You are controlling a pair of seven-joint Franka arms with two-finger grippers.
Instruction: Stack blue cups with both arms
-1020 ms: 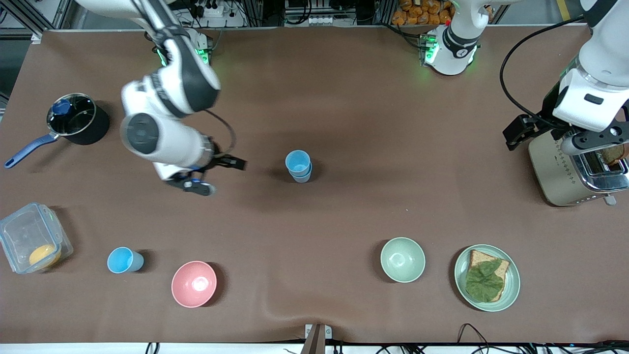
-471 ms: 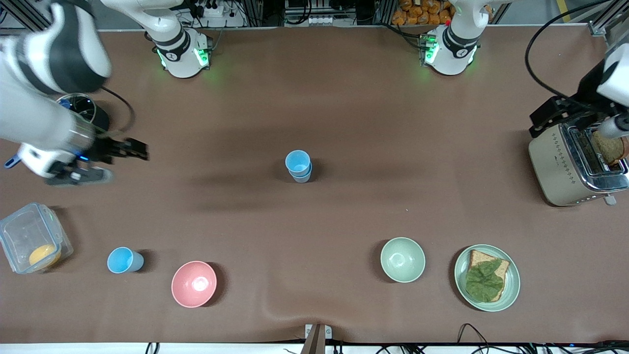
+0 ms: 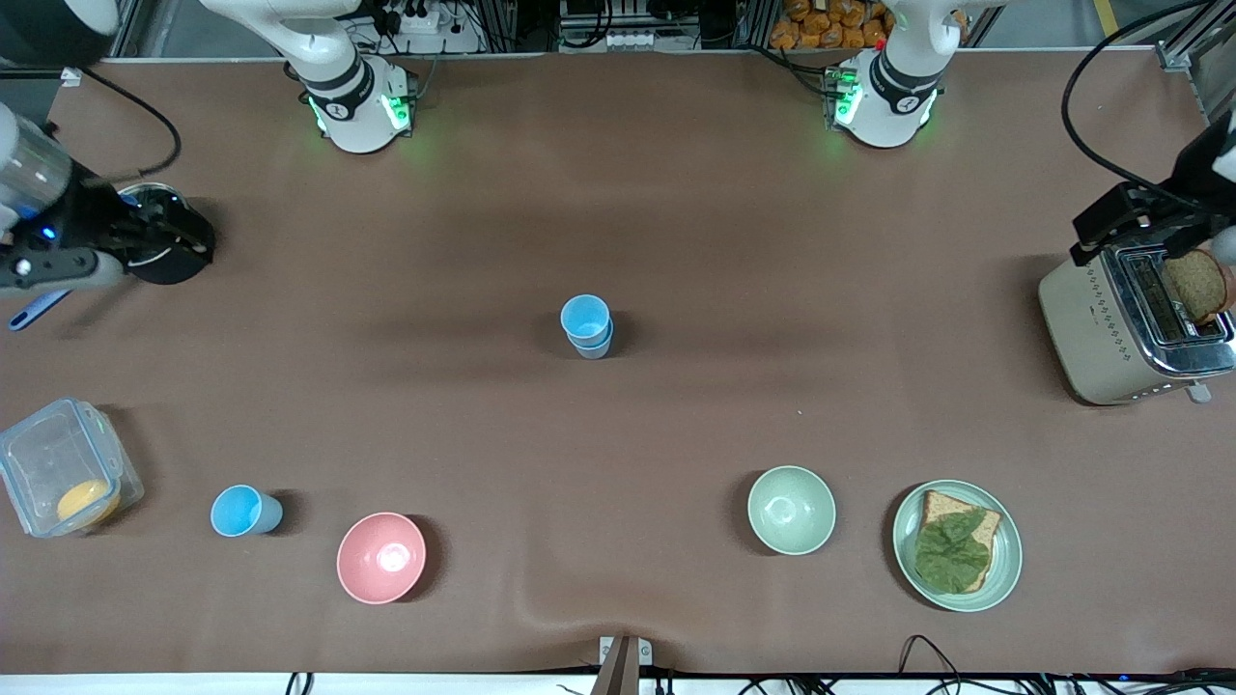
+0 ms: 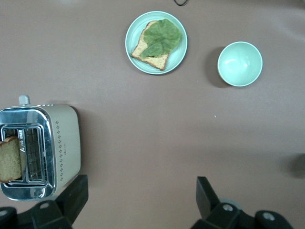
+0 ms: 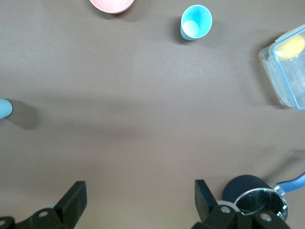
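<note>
Two blue cups [image 3: 586,326] stand nested in the middle of the table, the sky-blue one in the duller grey-blue one; only the stack's edge [image 5: 4,108] shows in the right wrist view. A third sky-blue cup [image 3: 241,510] stands alone beside the pink bowl [image 3: 380,557], and also shows in the right wrist view [image 5: 195,22]. My right gripper [image 3: 159,235] is open and empty over the black pot [image 3: 182,264], its jaws wide apart in its wrist view [image 5: 139,195]. My left gripper [image 3: 1110,227] is open and empty over the toaster [image 3: 1110,338], shown wide apart in its wrist view [image 4: 140,195].
A clear lidded box [image 3: 63,468] with something orange inside sits at the right arm's end. A pale green bowl [image 3: 791,509] and a plate [image 3: 1004,569] with bread and lettuce lie toward the left arm's end. A bread slice [image 3: 1197,285] stands in the toaster.
Both arms have swung away from the middle: the right gripper to over the pot, the left gripper farther toward its table end by the toaster. The cups have not moved.
</note>
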